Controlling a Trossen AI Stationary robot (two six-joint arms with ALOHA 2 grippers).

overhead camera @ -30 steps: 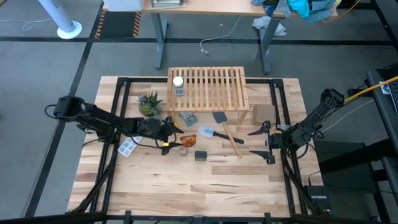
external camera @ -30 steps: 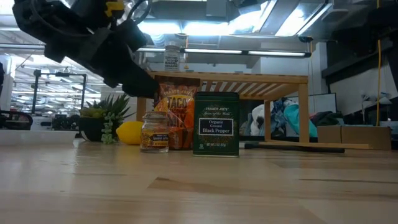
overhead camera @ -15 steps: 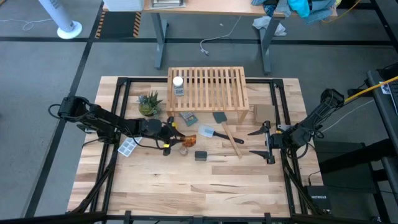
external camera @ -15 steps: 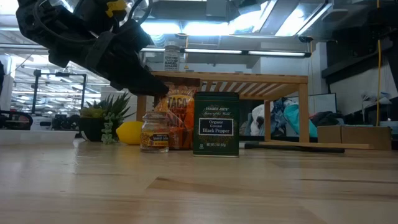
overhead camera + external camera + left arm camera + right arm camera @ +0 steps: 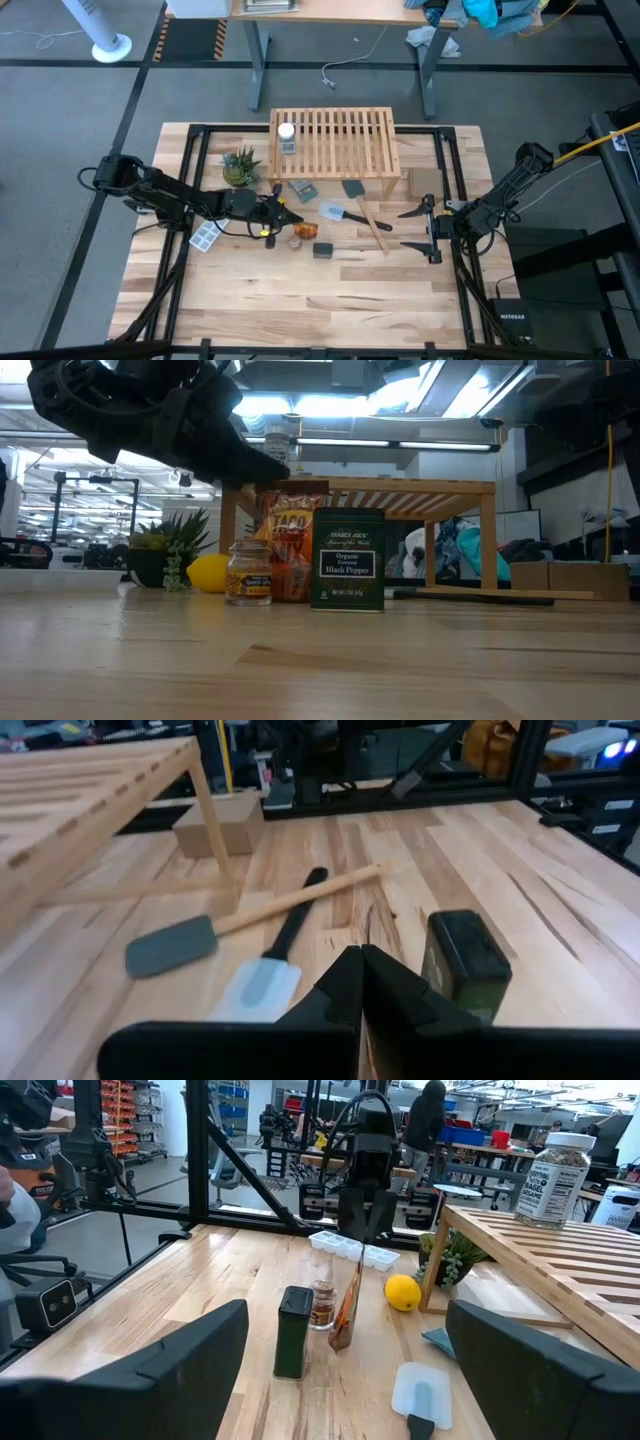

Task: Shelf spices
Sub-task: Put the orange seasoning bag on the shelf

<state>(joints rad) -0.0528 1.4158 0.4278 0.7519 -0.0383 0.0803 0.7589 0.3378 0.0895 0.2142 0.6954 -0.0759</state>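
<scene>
My left gripper (image 5: 364, 1232) is shut on the orange spice packet (image 5: 291, 550), in front of the slatted wooden shelf (image 5: 335, 140). The packet's top is under the fingers. Beside it on the table stand the small glass jar (image 5: 248, 572) and the black pepper tin (image 5: 347, 558). A white-capped jar (image 5: 287, 135) stands on the shelf's far left corner. My right gripper (image 5: 428, 230) waits open near the table's right edge, holding nothing. My left gripper pinches the packet's top edge (image 5: 359, 1248) between its two shut fingers, coming slanting down from the table's left. The packet hangs below the fingers, tilted, and its lower edge (image 5: 340, 1346) seems to rest on the table by the glass jar.
Two spatulas (image 5: 350, 210) lie crossed in front of the shelf, with a teal packet (image 5: 303, 190) close by. A lemon (image 5: 402, 1292), a small plant (image 5: 240, 165) and a white ice tray (image 5: 205, 236) sit to the left. A cardboard box (image 5: 422, 182) stands right of the shelf.
My left gripper has shut on the packet's top edge and tipped its fingers up. The packet's top is about as high as before, and it still shows as an orange patch from above; its lower edge stays by the glass jar.
</scene>
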